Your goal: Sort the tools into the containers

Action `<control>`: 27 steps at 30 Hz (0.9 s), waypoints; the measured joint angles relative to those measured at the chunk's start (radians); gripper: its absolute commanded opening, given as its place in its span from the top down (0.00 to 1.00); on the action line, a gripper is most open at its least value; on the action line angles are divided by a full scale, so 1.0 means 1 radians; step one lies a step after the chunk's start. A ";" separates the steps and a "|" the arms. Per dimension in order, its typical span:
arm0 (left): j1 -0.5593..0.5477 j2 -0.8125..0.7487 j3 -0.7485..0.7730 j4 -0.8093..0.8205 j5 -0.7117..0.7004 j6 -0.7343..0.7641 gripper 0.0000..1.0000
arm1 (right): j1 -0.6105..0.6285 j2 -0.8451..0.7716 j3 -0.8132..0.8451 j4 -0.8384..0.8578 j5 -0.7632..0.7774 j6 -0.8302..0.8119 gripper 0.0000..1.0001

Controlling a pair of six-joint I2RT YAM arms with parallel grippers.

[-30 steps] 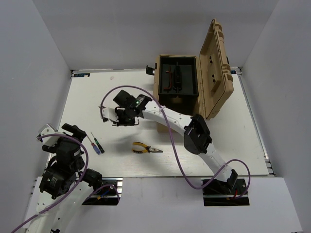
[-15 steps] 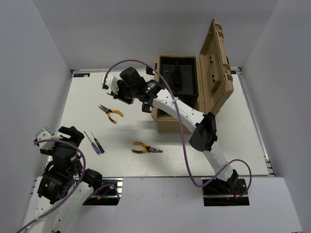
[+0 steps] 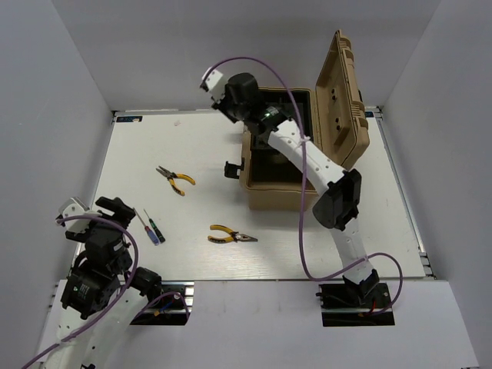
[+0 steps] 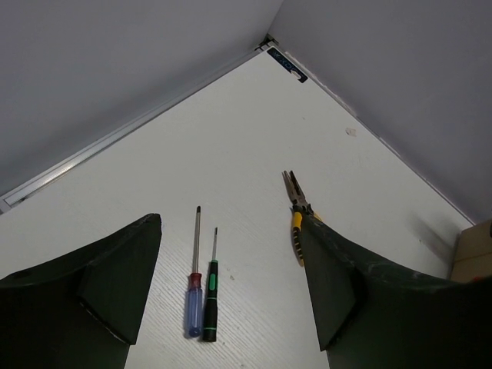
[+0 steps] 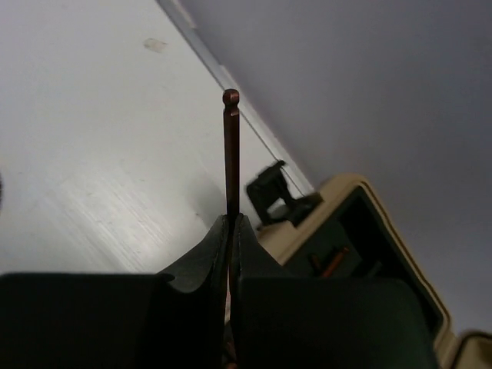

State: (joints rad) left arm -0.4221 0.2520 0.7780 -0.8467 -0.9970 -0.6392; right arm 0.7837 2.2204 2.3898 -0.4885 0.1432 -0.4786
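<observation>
We find the right gripper (image 5: 231, 221) pressed together on 1 hex key (image 5: 231, 154), its shaft running straight out past the fingertips, held by the far-left corner of the open toolbox (image 3: 269, 196), whose tray (image 3: 263, 167) lies just right and nearer.

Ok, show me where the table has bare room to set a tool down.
Bare: the far-left stretch between the back edge and the far pliers, and the near-right corner between the toolbox and the table edge, though the right arm crosses above it. Crowded: near-left, around the screwdrivers and the near pliers.
</observation>
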 measured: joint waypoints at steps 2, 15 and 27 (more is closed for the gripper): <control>0.000 0.005 0.000 0.004 0.004 0.005 0.18 | -0.040 -0.031 -0.023 0.014 0.019 0.015 1.00; 0.000 0.027 -0.007 0.024 0.022 0.031 0.19 | -0.194 -0.153 -0.231 0.015 0.022 0.252 1.00; 0.000 0.098 -0.013 0.068 0.071 0.056 0.20 | -0.238 -0.153 -0.292 -0.034 -0.060 0.433 1.00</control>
State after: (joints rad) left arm -0.4221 0.3504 0.7654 -0.7788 -0.9260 -0.5831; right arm 0.5453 2.0678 2.0975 -0.5228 0.0834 -0.0452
